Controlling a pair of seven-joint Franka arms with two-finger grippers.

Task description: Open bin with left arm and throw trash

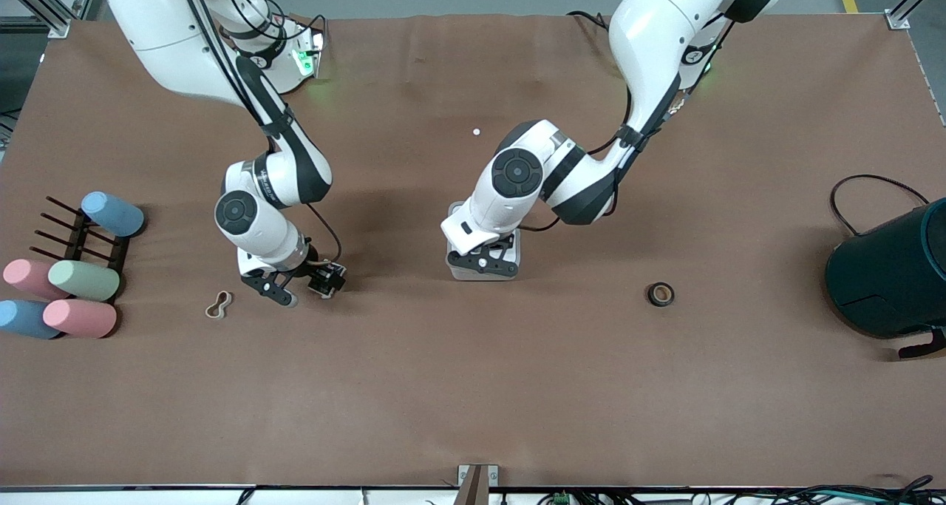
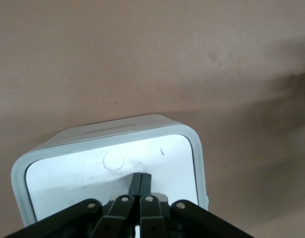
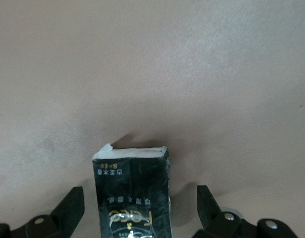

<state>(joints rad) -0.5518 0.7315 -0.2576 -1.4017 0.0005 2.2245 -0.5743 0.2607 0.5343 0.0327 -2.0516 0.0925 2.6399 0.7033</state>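
Closed left gripper (image 2: 140, 182) presses small white square plastic bin (image 2: 192, 148), lid down; right gripper (image 3: 141, 201) spread wide around dark printed packet (image 3: 135, 191); nothing binned yet

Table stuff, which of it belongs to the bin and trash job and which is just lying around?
Job:
bin, shut left hand on its lid
packet, between the open right hand fingers
rubber loop
tape roll

Lying about:
pastel cylinders and rack
teal container
white speck
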